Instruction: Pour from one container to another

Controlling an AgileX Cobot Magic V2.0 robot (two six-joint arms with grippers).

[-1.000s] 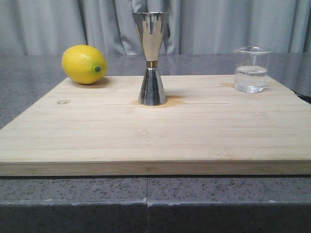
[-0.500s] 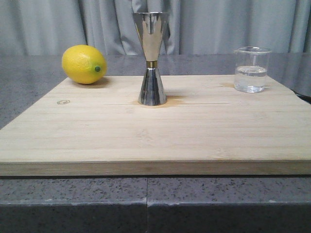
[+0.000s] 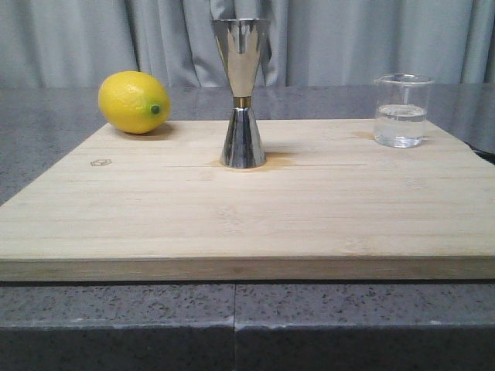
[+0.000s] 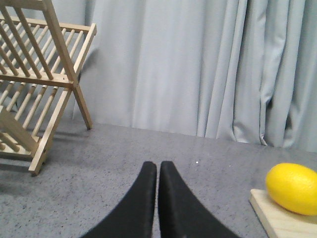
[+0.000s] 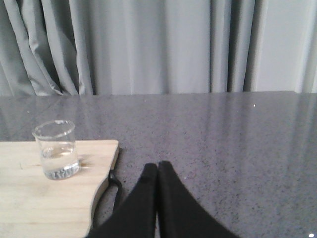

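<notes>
Two black claws sit clenched and empty: the right gripper (image 5: 157, 171), fingers pressed together, hangs over bare grey speckled stone countertop (image 5: 223, 134) off the right edge of the pale wooden cutting board (image 3: 247, 201), and the left gripper (image 4: 158, 171), likewise pinched closed on nothing, hangs beyond the board's left side near a slatted wooden drying rack (image 4: 34, 74).

On the board in the front view, the small clear glass beaker (image 3: 401, 110) stands upright at about two o'clock, holding clear liquid to roughly half its height. The tall shiny steel hourglass-shaped jigger (image 3: 241, 93) stands at about twelve o'clock, well apart from the beaker; whether its upper cup holds anything cannot be seen. A yellow lemon (image 3: 134, 102) rests at ten o'clock at the board's far-left corner.

Neither vessel is held, so the pour appears not yet begun. The likely hazards: a smooth glass wall slipping in the fingers, the top-heavy jigger on its narrow foot toppling if nudged, and liquid missing or overfilling its small mouth if tipped too quickly.
</notes>
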